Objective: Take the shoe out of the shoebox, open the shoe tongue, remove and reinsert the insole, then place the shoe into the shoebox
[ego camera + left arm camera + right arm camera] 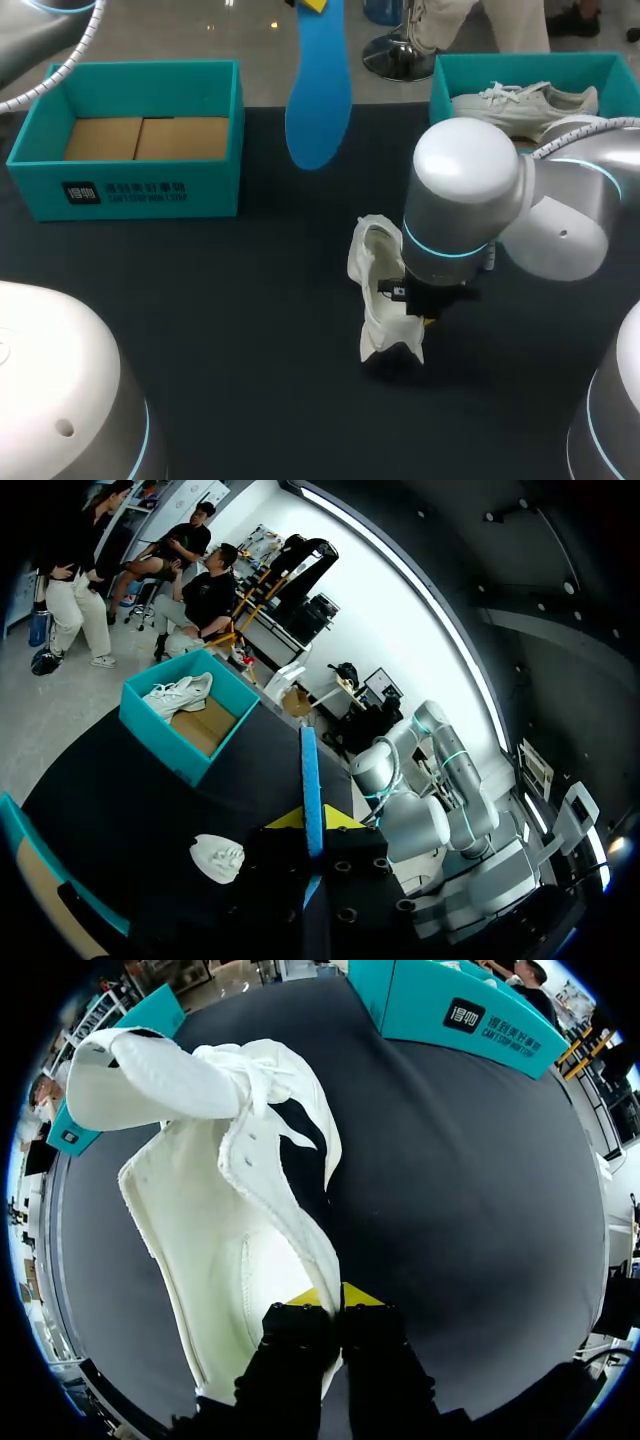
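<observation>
White shoe (230,1250), pinched at its side wall by my right hand (332,1300), stands on the dark bench (200,320). My left hand (315,822) clamps the blue insole (318,100), raised over the far side between one teal shoebox (130,190) and a second shoebox (450,75) holding another shoe (520,105).

My right arm (468,200) was all rounded housings, silver-grey and white, with a thin cyan light ring (440,248) round one joint and a white coiled cable (575,130) running along it. My left arm (60,390) showed a white dome with one small screw hole (65,428). The right gripper (330,1295) and the left gripper (312,822) were black with yellow tips, and the left one's body had round recesses (345,865).
</observation>
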Robot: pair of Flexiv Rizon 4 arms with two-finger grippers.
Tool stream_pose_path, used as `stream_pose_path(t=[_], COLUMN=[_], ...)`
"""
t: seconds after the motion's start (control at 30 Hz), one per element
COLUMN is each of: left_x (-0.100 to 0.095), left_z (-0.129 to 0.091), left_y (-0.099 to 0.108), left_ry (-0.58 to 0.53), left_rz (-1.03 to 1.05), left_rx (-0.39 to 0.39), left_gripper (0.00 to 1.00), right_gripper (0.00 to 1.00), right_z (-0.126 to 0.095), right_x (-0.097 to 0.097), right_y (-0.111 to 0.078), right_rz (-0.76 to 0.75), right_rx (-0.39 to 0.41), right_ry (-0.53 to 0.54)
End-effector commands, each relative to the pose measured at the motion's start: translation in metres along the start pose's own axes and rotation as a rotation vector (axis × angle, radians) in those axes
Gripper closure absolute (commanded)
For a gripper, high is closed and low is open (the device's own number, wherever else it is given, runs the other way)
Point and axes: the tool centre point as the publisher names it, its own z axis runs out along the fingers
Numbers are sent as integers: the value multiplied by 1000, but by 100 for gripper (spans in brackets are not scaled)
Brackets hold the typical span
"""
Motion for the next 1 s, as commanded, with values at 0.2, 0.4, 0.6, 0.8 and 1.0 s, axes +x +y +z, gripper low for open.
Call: stream_pose_path(t=[0.2,0.4,0.6,0.8,1.0], left_x=[-1,-1,-1,-1,-1], left_z=[-1,-1,-1,-1,-1], left_y=[0,0,0,0,0], left_ry=[2,2,2,2,2], left_rz=[1,1,1,1,1], left_rx=[-1,-1,-1,-1,-1], left_gripper=[100,100,100,100,100], right_gripper=[100,47,0,0,0], right_z=[11,4,-15,-40,-66], right_x=[5,4,5,8,7], right_y=[-3,-3,-2,4,16], right_rz=[-5,-19,-11,-24,-57], right_rx=[3,-2,-25,35,150], right_ry=[4,-17,-7,25,114])
